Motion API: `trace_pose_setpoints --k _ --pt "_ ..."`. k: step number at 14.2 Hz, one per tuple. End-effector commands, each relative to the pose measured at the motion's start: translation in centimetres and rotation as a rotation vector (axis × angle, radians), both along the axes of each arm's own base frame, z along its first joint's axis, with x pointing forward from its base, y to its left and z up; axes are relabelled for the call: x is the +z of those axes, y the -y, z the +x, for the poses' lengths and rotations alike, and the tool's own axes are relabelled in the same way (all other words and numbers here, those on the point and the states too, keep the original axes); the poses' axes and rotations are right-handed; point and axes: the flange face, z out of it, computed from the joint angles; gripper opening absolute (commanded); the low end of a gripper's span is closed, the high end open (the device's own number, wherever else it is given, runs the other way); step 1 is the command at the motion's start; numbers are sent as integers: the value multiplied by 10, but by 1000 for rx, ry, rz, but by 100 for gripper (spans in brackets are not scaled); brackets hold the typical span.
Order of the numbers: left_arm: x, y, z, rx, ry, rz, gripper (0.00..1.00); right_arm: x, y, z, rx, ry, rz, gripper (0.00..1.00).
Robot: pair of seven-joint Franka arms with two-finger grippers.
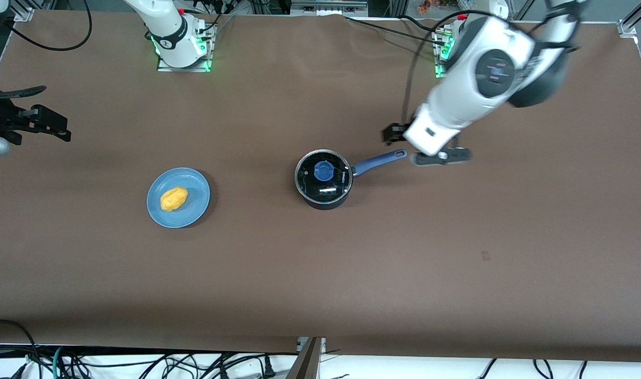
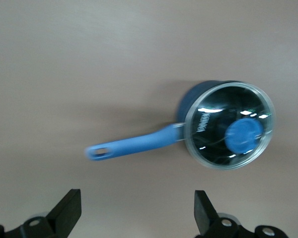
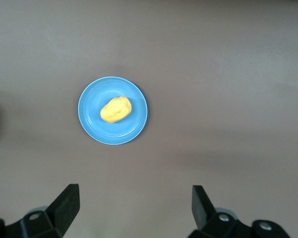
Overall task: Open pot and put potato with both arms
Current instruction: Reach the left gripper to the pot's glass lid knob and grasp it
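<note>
The pot [image 1: 323, 180] sits mid-table with its glass lid [image 1: 323, 176] on, blue knob [image 1: 323, 170] centred. Its long blue handle [image 1: 379, 160] points toward the left arm's end of the table, angled slightly away from the front camera; the end hole is visible. The potato [image 1: 174, 199] lies on the blue plate [image 1: 165, 216] toward the right arm's end, its long axis slanted across the plate. The left gripper [image 2: 137, 210] hangs over bare table just off the handle tip, fingers spread apart, holding nothing. The right gripper [image 3: 134, 207] is likewise spread and empty, high above the table's edge, partly cut off in the front view.
</note>
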Motion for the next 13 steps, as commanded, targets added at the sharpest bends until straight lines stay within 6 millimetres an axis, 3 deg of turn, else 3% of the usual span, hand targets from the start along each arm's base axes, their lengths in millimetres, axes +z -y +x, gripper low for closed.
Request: trace_pose_setpoints --k 1,3,7,10,12,13 --pt "-33 52 -10 83 25 -36 100 2 1 1 -8 6 15 100" --pt "-55 90 -19 65 57 28 100 2 1 1 -5 6 13 100" --pt "-82 142 6 161 74 39 100 2 2 1 -8 6 13 100" --pt "-103 163 6 173 97 69 100 2 2 1 -8 5 13 100" --pt "-121 165 7 150 112 93 100 2 2 1 -8 5 13 100" --pt "-122 165 10 151 124 84 100 2 2 1 -10 5 13 100"
